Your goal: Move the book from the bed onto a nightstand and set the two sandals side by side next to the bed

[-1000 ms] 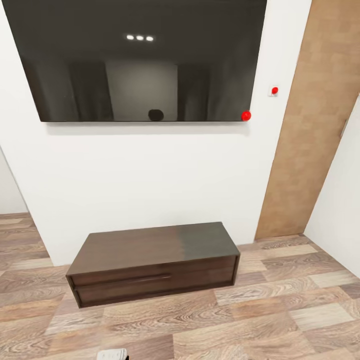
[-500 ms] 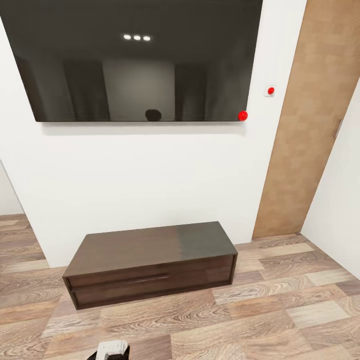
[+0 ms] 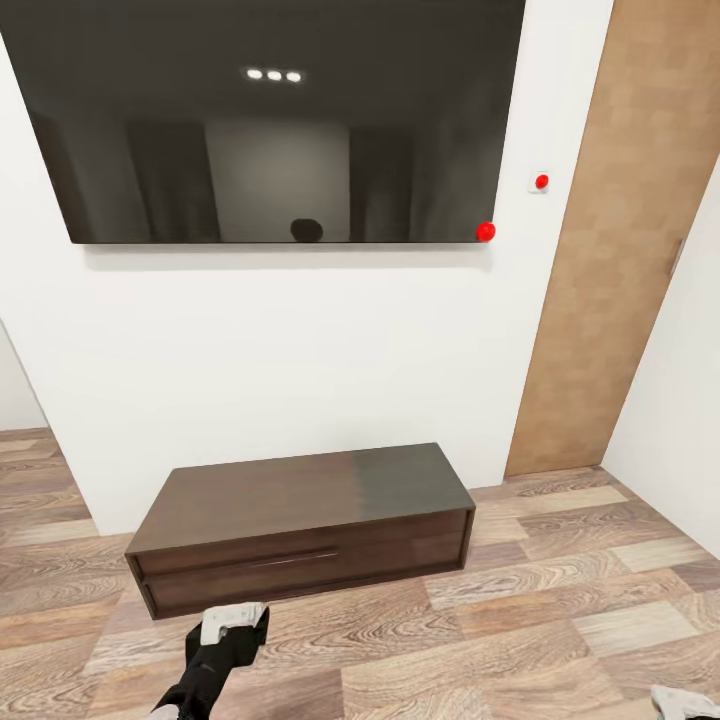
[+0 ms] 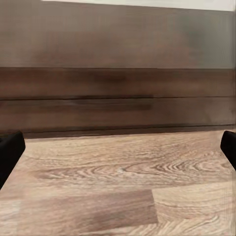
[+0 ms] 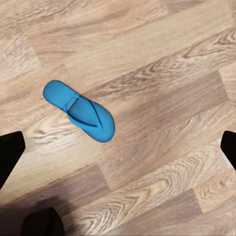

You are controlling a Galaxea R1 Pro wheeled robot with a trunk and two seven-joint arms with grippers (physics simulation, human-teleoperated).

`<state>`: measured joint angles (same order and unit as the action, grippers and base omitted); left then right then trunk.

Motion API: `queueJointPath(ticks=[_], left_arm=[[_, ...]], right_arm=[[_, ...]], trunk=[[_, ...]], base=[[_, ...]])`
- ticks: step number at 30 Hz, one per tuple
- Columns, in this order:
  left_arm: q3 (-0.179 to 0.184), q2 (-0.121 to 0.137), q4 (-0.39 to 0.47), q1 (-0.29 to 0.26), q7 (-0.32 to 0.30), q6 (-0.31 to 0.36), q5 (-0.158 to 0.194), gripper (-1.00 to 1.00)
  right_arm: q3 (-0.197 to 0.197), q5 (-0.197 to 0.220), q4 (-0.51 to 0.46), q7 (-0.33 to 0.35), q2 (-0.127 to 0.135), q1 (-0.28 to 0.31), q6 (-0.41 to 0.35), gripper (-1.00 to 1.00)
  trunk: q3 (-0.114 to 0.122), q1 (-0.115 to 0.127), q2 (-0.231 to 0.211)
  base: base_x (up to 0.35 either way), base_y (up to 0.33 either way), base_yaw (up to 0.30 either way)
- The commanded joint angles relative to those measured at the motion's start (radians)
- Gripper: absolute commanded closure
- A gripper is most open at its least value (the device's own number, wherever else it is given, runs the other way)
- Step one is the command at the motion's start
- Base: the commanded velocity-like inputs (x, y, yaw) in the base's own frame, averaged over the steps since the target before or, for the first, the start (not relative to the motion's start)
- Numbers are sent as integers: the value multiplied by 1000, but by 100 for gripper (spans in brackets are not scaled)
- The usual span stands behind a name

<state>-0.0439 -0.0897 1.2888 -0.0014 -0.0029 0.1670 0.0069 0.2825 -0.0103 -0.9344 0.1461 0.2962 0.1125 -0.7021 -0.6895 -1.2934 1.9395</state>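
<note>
Head view: white wall (image 3: pixel 280 350) above a wood-plank floor (image 3: pixel 560 620). A large black wall television (image 3: pixel 270 120) hangs over the long low dark wood drawer cabinet (image 3: pixel 300 525); a brown door (image 3: pixel 620 250) stands to the cabinet's right. The left claw (image 3: pixel 232 625) hovers over the floor in front of the cabinet.

Left wrist view: the cabinet's drawer front faces the left claw, fingers spread wide, nothing between.

Right wrist view: one bright blue sandal (image 5: pixel 79 111) lies flat on the floor below the right claw (image 5: pixel 118 147), fingers wide apart, empty.
</note>
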Motion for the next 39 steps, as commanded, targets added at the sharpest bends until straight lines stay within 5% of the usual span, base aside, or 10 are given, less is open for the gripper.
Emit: queueJointPath(ticks=[1,10,26,28,32,39], left_arm=[[-1,-3,16,0,-1,21,1,-100],[-3,-4,15,0,-5,43,61,-100],[-3,-4,-6,0,-5,43,92,-100],[-2,-4,-13,0,-5,42,93,-100],[-1,-4,-18,0,-5,41,93,-100],[-1,-4,-18,0,-5,41,92,-100]], right_arm=[[2,-2,-6,6,0,6,-19,-100],[-2,-5,-8,2,0,101,-44,-100],[-8,-9,-1,6,3,121,-45,-100],[-54,-43,12,6,3,121,-44,-100],[-219,-164,53,8,4,121,-37,-100],[-284,-221,70,9,4,121,-33,-100]], trunk=[[-1,0,0],[-1,0,0],[-1,0,0],[-1,0,0],[-1,0,0],[-1,0,0]], base=[[0,0,0],[0,0,0],[0,0,0],[0,0,0],[0,0,0],[0,0,0]])
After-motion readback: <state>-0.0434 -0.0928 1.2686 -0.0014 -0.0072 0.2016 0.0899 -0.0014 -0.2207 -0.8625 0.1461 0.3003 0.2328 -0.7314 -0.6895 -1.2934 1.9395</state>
